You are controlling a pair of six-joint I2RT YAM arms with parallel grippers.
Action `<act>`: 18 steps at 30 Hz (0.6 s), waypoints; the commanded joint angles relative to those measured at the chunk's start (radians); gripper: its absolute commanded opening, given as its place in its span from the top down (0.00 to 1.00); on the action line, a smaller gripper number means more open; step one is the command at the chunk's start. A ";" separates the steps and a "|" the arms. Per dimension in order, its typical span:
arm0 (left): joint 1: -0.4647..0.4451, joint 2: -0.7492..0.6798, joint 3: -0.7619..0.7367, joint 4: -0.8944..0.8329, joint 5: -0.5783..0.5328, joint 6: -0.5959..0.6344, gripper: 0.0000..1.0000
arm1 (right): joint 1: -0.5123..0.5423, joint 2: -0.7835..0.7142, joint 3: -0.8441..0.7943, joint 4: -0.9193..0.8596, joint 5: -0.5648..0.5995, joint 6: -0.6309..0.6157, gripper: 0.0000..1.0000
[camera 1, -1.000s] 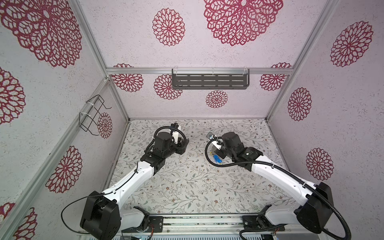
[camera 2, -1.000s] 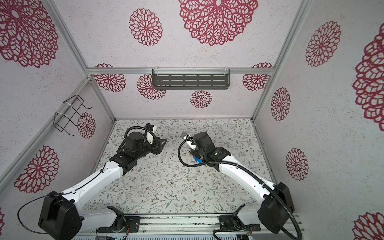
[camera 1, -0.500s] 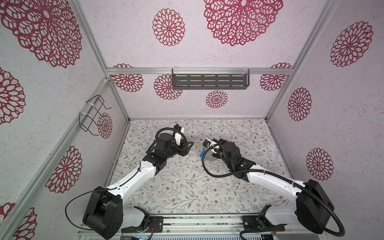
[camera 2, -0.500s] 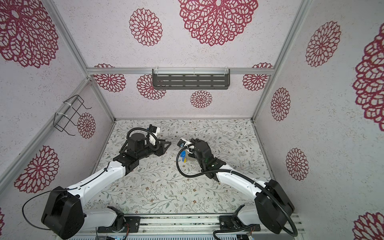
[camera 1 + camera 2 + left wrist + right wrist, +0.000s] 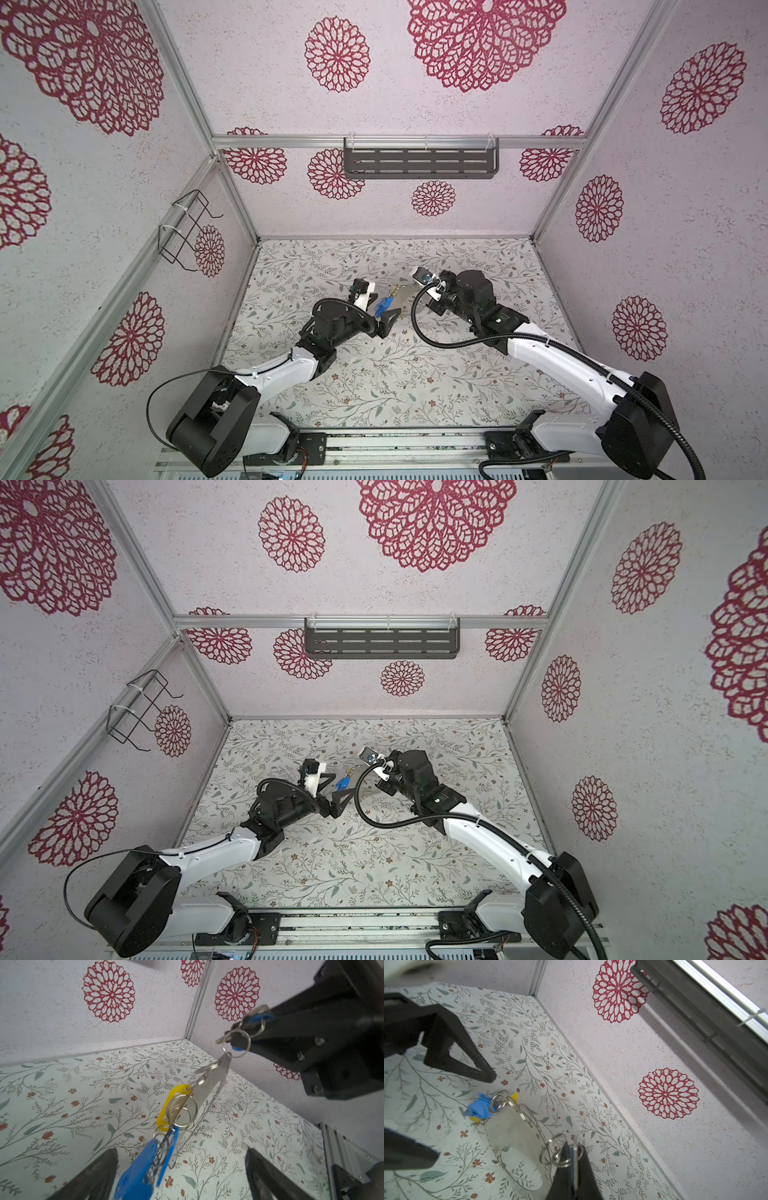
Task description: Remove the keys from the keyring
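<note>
The grey keyring hangs in the air between the two arms, edge-on in the left wrist view and flat in the right wrist view. My right gripper is shut on one of the keys and its blue tag, and the keyring dangles from it by small split rings. Other keys with blue tags and a yellow tag hang at the keyring's far end. My left gripper stands open with the blue tags between its fingers, touching neither.
The floral tabletop lies below both arms. A dark slotted shelf hangs on the back wall and a wire holder on the left wall. The right arm's black cable loops beside the keyring.
My left gripper has opened wide and now brackets the blue tags. My right arm has carried the keyring left and up towards it, still shut on the same key.
</note>
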 commanded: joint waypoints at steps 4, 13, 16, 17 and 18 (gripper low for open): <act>-0.024 -0.009 0.067 0.077 0.048 0.230 0.07 | -0.011 -0.054 0.051 -0.028 -0.090 0.055 1.00; -0.041 0.114 0.161 0.068 0.131 0.179 0.33 | -0.011 -0.059 0.059 -0.010 -0.117 0.082 1.00; -0.046 0.132 0.167 0.102 0.115 0.152 0.35 | -0.011 -0.078 0.032 0.038 -0.090 0.077 1.00; -0.045 0.137 0.171 0.106 0.114 0.143 0.35 | -0.011 -0.084 0.019 0.064 -0.078 0.076 1.00; -0.044 0.143 0.180 0.110 0.116 0.130 0.37 | -0.012 -0.088 0.005 0.097 -0.054 0.076 1.00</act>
